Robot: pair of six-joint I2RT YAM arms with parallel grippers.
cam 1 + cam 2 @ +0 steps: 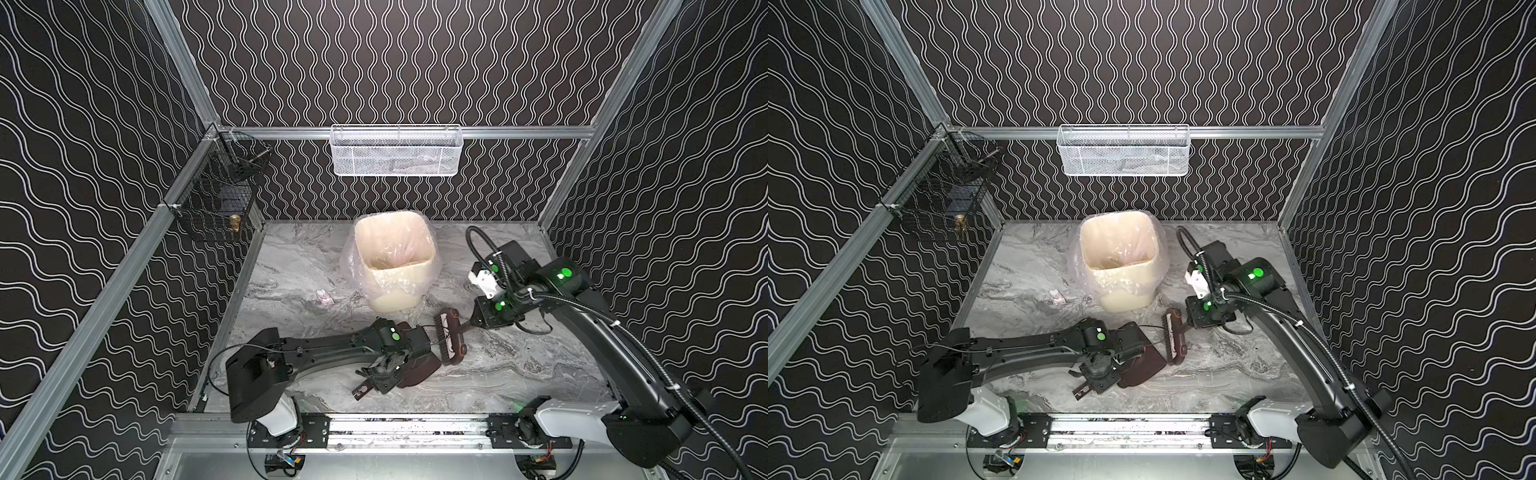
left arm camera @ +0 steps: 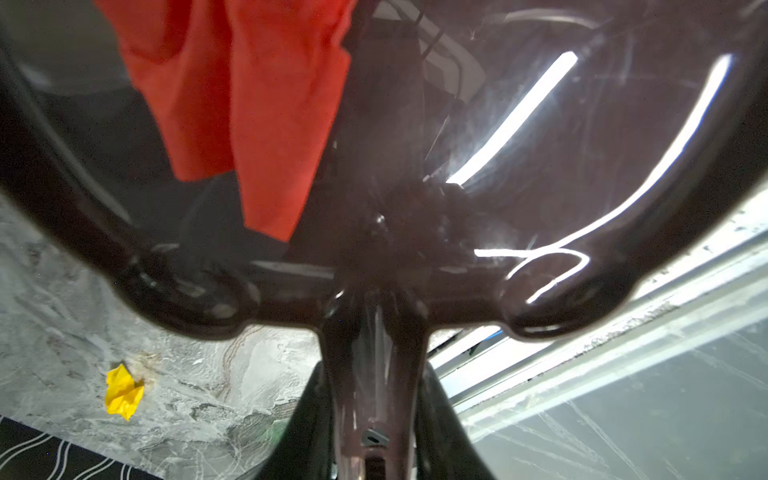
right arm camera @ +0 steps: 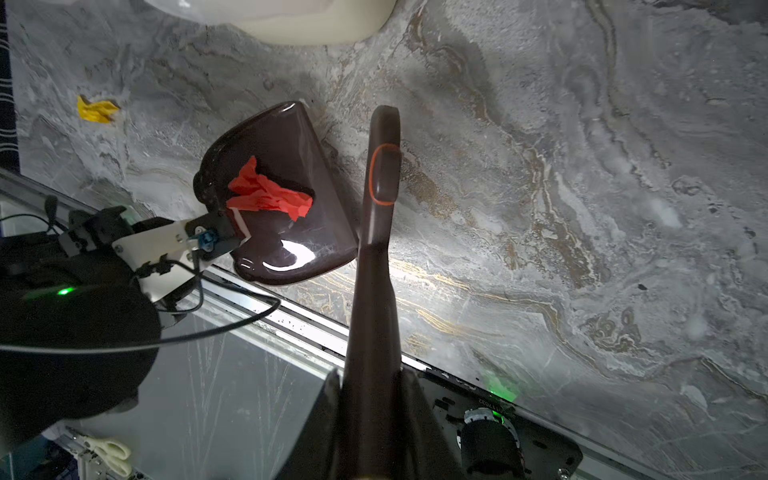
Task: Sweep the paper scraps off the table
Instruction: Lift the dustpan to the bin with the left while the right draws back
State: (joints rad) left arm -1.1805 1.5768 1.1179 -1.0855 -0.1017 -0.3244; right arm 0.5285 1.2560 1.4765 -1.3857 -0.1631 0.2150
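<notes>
Left gripper [image 2: 374, 419] clamps dustpan [image 3: 291, 232], right gripper [image 3: 370, 415] clamps brush [image 3: 382, 174]. Red scrap [image 3: 266, 195] in dustpan; yellow scrap [image 3: 97, 110], white scrap [image 1: 325, 297] loose on table [image 3: 540, 208]. Next: set dustpan by yellow, sweep.

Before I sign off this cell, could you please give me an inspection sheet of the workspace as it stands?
Surface: marble table, flat, grey-and-white veined.
Job's things: red scrap lies in the dustpan; yellow scrap and a pale scrap lie on the table; brush sits beside the dustpan's open edge.
Clutter: lined bin stands at the back of the table; nothing else seen.
Grippers: left gripper shut on the dustpan's handle; right gripper shut on the brush's handle.
Cables: thin black cable loops off the left arm; ribbed conduit runs along the right arm.
Surroundings: white mesh basket on the back rail; black wire basket on the left rail.
</notes>
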